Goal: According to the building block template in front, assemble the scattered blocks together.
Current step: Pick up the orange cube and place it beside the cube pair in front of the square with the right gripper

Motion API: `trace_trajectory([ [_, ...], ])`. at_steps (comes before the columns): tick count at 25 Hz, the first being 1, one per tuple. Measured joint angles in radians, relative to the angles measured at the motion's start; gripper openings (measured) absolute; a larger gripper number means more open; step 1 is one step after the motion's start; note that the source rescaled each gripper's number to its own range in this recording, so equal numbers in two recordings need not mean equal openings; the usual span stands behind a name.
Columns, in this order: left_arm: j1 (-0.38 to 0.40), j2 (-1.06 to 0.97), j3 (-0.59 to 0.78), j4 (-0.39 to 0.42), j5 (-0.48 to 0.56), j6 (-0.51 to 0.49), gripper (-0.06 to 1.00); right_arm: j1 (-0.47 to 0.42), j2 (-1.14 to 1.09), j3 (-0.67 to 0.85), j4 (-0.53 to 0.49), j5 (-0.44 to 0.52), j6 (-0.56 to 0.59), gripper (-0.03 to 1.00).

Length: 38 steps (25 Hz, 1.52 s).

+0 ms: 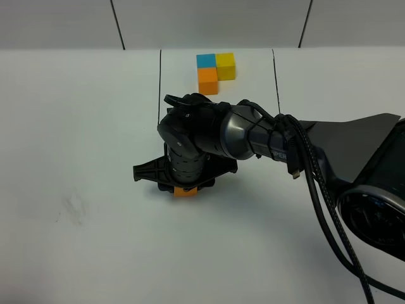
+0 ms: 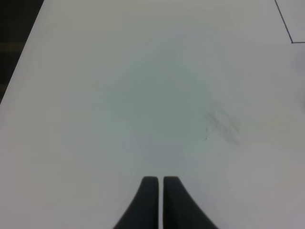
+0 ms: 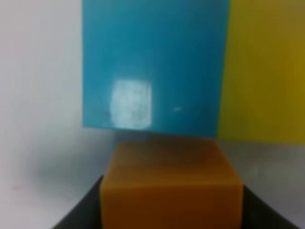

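The building block template (image 1: 215, 71), an L of blue, yellow and orange cubes, sits at the back between two black frame lines. My right gripper (image 1: 185, 185) reaches across the middle and is shut on the loose orange cube (image 1: 186, 192), which is low at the table. In the right wrist view the orange cube (image 3: 170, 183) sits between the fingers (image 3: 83, 214), just short of the loose blue cube (image 3: 152, 62), with the loose yellow cube (image 3: 264, 71) right beside the blue one. The arm hides these two in the exterior high view. My left gripper (image 2: 160, 188) is shut and empty over bare table.
The right arm's black cables (image 1: 323, 209) hang over the right side of the table. A faint grey smudge (image 1: 73, 209) marks the table at the left, also in the left wrist view (image 2: 221, 124). A black frame line corner (image 2: 288, 33) shows there.
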Motion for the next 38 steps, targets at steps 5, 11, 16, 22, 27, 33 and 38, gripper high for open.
trace_trajectory([
  [5,0.000,0.000,0.000,0.000,0.000,0.000,0.00,0.000,0.000,0.000,0.000,-0.005,0.004,0.58],
  [11,0.000,0.000,0.000,0.000,0.000,0.000,0.00,0.000,0.000,0.000,0.000,-0.014,0.005,0.58],
  [16,0.000,0.000,0.000,0.000,0.000,0.000,0.00,-0.006,0.000,0.000,0.000,-0.024,0.005,0.58],
  [22,0.000,0.000,0.000,0.000,0.000,0.000,0.00,-0.006,0.001,0.000,-0.001,-0.026,0.005,0.58],
  [27,0.000,0.000,0.000,0.000,0.000,0.000,0.00,-0.006,0.020,-0.009,-0.002,-0.022,0.005,0.58],
  [33,0.000,0.000,0.000,0.000,0.000,0.000,0.00,-0.006,0.058,-0.084,-0.003,0.031,0.004,0.58],
  [38,0.000,0.000,0.000,0.000,0.000,0.000,0.00,-0.006,0.072,-0.110,-0.003,0.047,0.004,0.58],
])
